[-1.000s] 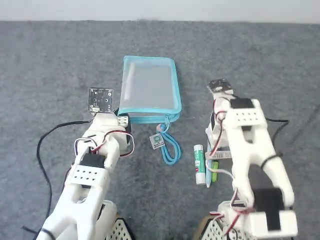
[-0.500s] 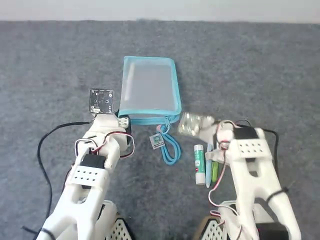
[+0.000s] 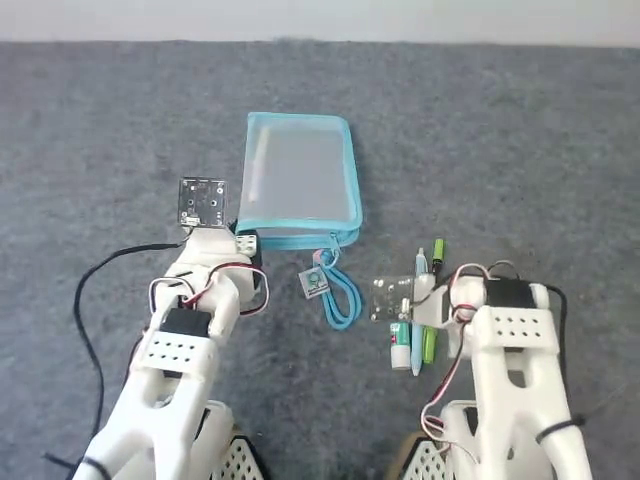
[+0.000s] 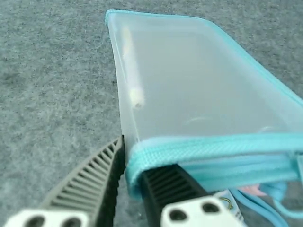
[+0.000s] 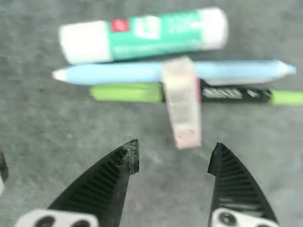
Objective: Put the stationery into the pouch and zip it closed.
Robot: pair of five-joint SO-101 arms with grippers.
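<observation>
The clear pouch (image 3: 298, 178) with teal zipper trim lies flat at the table's centre. My left gripper (image 4: 129, 182) is shut on the pouch's (image 4: 189, 94) near left corner, the teal edge pinched between its fingers. A white stick (image 4: 130, 66) lies inside the pouch. The glue stick (image 5: 142, 35), blue pen (image 5: 113, 73) and green pen (image 5: 125, 92) lie side by side, with a pale eraser (image 5: 182, 101) across the pens. My right gripper (image 5: 175, 153) hovers open just above them, holding nothing. From above, the glue stick (image 3: 400, 338) and pens (image 3: 420, 270) sit partly under the right arm (image 3: 505, 320).
A blue cord loop (image 3: 343, 295) with a small tag (image 3: 316, 282) trails from the pouch's zipper toward the stationery. Grey carpet-like surface (image 3: 520, 130) covers the table all around.
The right arm has drawn back toward the near edge and swung its wrist down over the stationery. The left arm and pouch have not moved.
</observation>
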